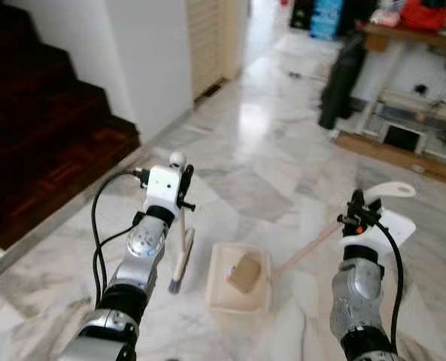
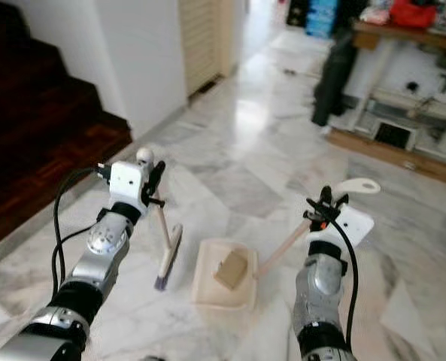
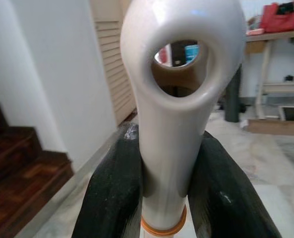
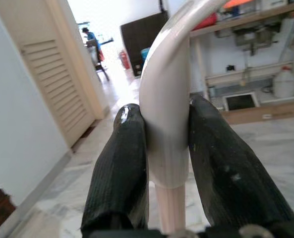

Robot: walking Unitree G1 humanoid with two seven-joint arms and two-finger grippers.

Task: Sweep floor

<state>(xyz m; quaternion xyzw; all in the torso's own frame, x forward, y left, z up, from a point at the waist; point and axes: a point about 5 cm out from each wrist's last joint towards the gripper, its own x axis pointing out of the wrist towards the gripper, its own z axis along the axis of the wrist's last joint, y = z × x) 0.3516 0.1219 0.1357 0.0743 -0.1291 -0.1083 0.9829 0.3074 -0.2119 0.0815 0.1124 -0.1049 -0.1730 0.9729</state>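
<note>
The left gripper squeezes the white handle of a small broom, and the broom's bristles rest on the marble floor. The right gripper is closed tight on the long handle of a cream dustpan. The dustpan sits on the floor just beside the broom, with a brown scrap inside it.

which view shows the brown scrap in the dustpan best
The left eye view: the brown scrap lies unobstructed inside the dustpan. The right eye view shows it slightly smaller. The wrist views show handles clamped between black fingers, not the pan.
</note>
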